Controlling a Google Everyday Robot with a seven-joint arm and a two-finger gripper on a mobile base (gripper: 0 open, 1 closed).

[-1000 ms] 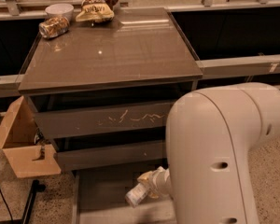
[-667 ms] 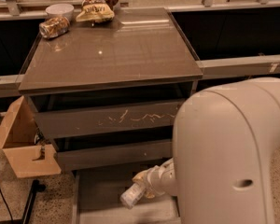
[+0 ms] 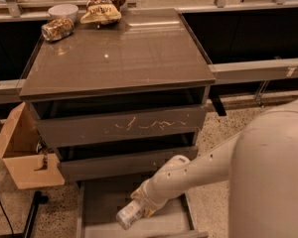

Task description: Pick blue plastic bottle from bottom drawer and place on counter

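The bottom drawer [image 3: 103, 202] is pulled open at the foot of the cabinet. My gripper [image 3: 142, 207] is over its middle at the end of my pale arm, shut on the blue plastic bottle [image 3: 127, 215]. The bottle looks pale with a whitish label and sticks out to the lower left of the gripper, tilted, over the drawer floor. The counter [image 3: 124, 53] is the glossy grey-brown slab on top of the cabinet, well above the gripper.
A shiny can [image 3: 57, 29], a white bowl [image 3: 63, 11] and a brown-and-yellow snack bag [image 3: 103, 6] sit at the counter's back left. The drawer with white scratches [image 3: 124, 126] is above. A cardboard box [image 3: 25, 157] stands left of the cabinet. My arm's bulky body [image 3: 273, 182] fills the lower right.
My gripper and the bottle have shifted a little to the left and up over the open bottom drawer. The arm's bulky body has drawn back toward the right.
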